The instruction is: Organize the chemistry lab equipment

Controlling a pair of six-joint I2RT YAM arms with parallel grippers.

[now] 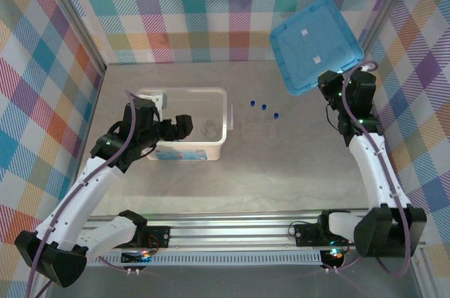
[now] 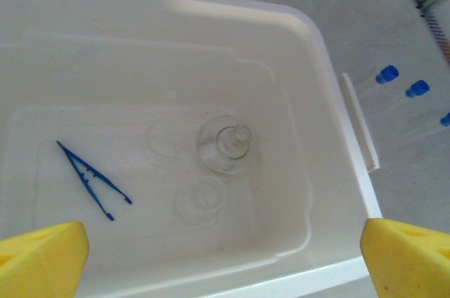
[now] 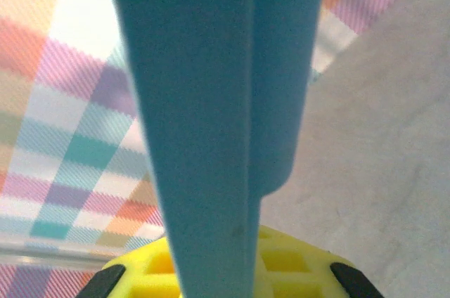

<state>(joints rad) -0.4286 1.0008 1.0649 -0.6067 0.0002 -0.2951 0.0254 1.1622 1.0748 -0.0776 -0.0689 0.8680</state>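
Grey tabletop (image 1: 281,164), tweezers (image 2: 91,178) in box (image 2: 337,136) under left pincer (image 2: 225,259), tubes (image 2: 387,74) outside

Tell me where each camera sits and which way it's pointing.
Top external: above and behind the bases, looking down on the table; both arms show, left claw over the box, right claw on the blue lid.
Left wrist: looks down into the box at tweezers and flask; yellow fingertips at bottom corners.
Right wrist: looks along the blue lid's edge; yellow pad below.
Shared: top and left wrist show the box and blue-capped tubes.
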